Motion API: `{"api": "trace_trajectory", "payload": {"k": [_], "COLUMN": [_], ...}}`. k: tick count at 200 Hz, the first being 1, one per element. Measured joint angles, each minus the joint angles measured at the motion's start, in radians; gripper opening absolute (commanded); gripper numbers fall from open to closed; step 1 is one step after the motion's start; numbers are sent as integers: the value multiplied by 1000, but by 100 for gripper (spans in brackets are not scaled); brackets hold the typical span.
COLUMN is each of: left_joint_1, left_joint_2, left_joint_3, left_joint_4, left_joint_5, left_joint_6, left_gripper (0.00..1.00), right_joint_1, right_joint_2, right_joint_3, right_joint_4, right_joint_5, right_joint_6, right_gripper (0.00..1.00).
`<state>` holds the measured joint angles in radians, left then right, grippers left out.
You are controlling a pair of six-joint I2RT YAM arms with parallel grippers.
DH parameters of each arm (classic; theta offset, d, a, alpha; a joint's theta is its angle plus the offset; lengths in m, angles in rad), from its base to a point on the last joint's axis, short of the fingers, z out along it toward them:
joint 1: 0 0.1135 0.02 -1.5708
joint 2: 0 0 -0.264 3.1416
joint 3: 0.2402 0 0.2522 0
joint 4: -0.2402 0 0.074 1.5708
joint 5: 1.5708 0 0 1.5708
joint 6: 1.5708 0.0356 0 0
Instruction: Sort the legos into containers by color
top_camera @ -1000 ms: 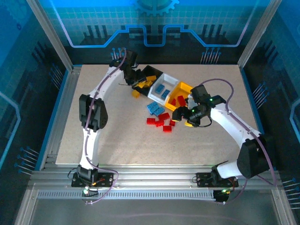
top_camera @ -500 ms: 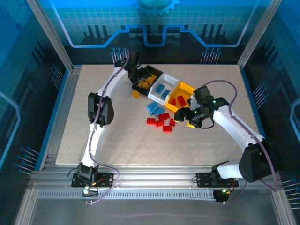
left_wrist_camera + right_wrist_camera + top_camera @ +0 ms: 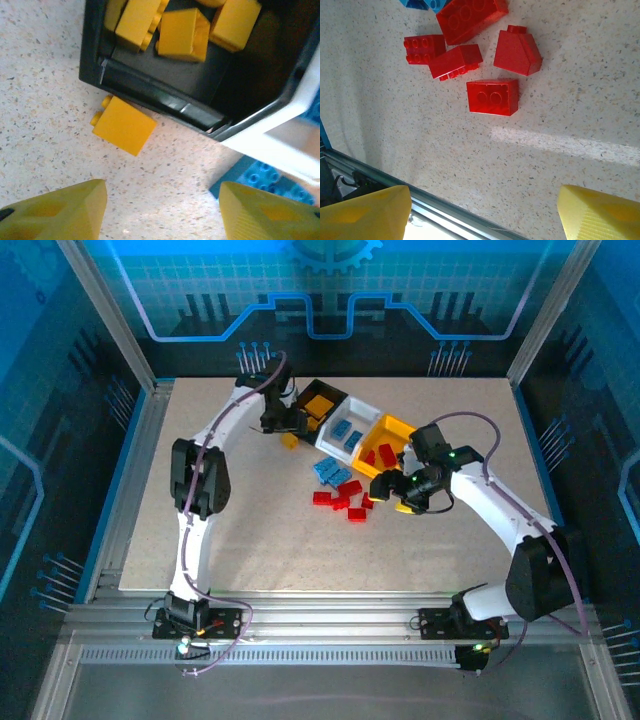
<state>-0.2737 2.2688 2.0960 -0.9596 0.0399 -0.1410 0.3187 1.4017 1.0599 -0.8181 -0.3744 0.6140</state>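
The black bin [image 3: 335, 395] holds orange-yellow bricks [image 3: 182, 35]. One loose yellow brick [image 3: 123, 125] lies on the table just outside the bin's wall, also visible from above as the loose yellow brick [image 3: 289, 440]. My left gripper [image 3: 162, 210] hangs open above the bare table just short of it; from above the left gripper [image 3: 284, 424] is beside the black bin. The white bin [image 3: 352, 430] holds blue bricks; the yellow bin [image 3: 398, 427] holds red ones. Several red bricks [image 3: 492, 96] lie ahead of my open right gripper [image 3: 482, 212], and from above the right gripper [image 3: 382, 487] sits at their right.
Loose blue bricks [image 3: 327, 472] lie between the bins and the red cluster [image 3: 340, 499]; one blue brick [image 3: 255, 180] shows beside the white bin's rim [image 3: 295, 107]. The table's metal frame edge [image 3: 395, 187] runs under the right gripper's view.
My left gripper has drawn back from over the black bin and now hangs lower, by the loose yellow brick. The right gripper barely moved and stayed beside the red bricks.
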Motion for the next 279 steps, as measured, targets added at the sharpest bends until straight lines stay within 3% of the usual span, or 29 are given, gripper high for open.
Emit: {"api": "trace_trajectory", "payload": {"k": [70,241,279], "left_joint_1": [0,0,0], "left_joint_2": [42,149,172], "left_joint_3": [-19,-3,-2], "left_joint_4": [61,127,125], "left_joint_5": [-23,-129,-134], "left_joint_6": [96,126,133], "left_gripper": [62,63,55], "right_joint_1": [15,116,134], "right_joint_2": [5,68,78], "right_joint_3": [35,124,127], "right_joint_4": [-46,-108,-109], "right_joint_5": [18,79,87], "right_joint_6": [0,28,40], "right_gripper": [78,78,78]}}
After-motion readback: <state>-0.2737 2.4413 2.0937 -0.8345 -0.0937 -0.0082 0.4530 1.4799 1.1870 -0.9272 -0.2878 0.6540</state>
